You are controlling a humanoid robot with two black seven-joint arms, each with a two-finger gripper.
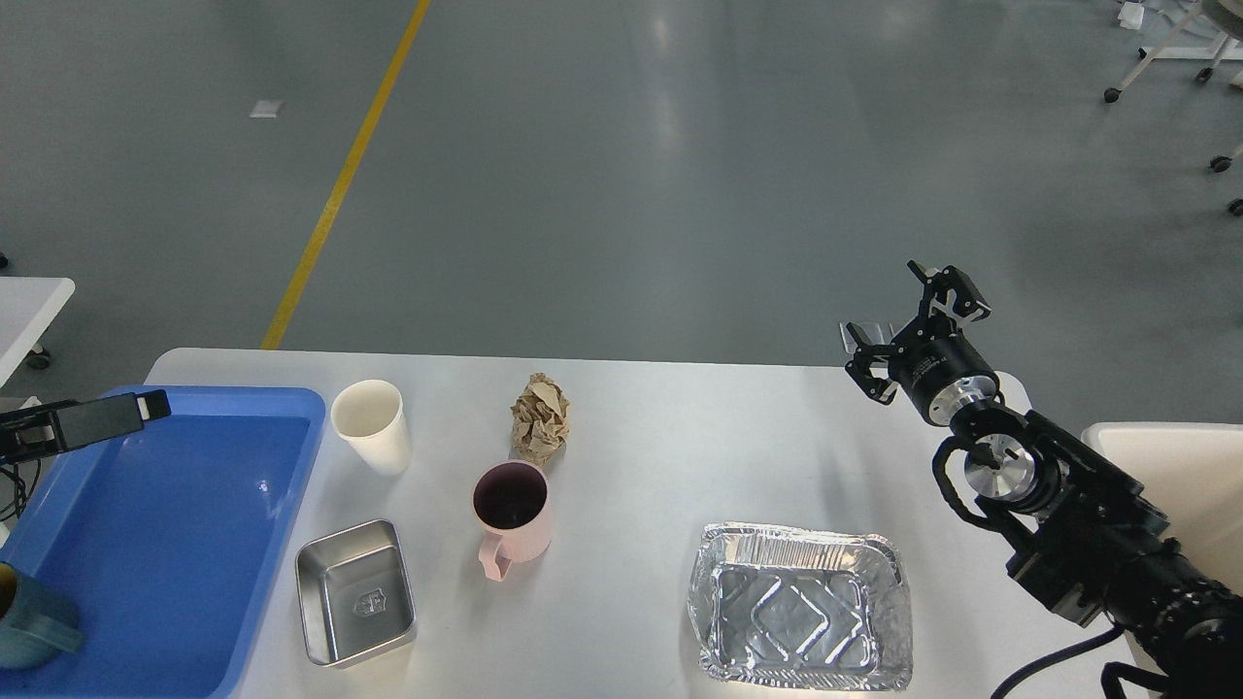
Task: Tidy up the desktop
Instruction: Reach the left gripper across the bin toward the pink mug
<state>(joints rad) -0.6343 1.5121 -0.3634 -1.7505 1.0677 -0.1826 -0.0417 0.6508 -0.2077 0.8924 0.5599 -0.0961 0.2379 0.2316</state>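
Right jaws (908, 325): spread, empty, raised above the far right corner of the bench (660, 427). Left jaws (146, 405): seen edge-on as a dark bar over the far rim of the blue tray (301, 456); I cannot tell whether they are spread or pressed together.

Nearest the right jaws, toward the robot and slightly left, lies the foil tray (801, 612), empty, its rim crumpled. Further left stand the crumpled brown paper (540, 417) and the pink mug (513, 512), close to each other. Beyond them, nearer the left jaws, are the white paper cup (371, 425) and the steel dish (354, 605), both just beside the blue tray. A teal mug (29, 621) sits in the tray's near corner. A cream-white bin (1175, 476) stands beside the right arm.

Risks, as judged:
- The foil tray is thin; a pinch on its rim may buckle it or let it slip.
- Reaching for the paper could knock the pink mug, given their closeness.
- The paper cup is light and may tip if brushed.
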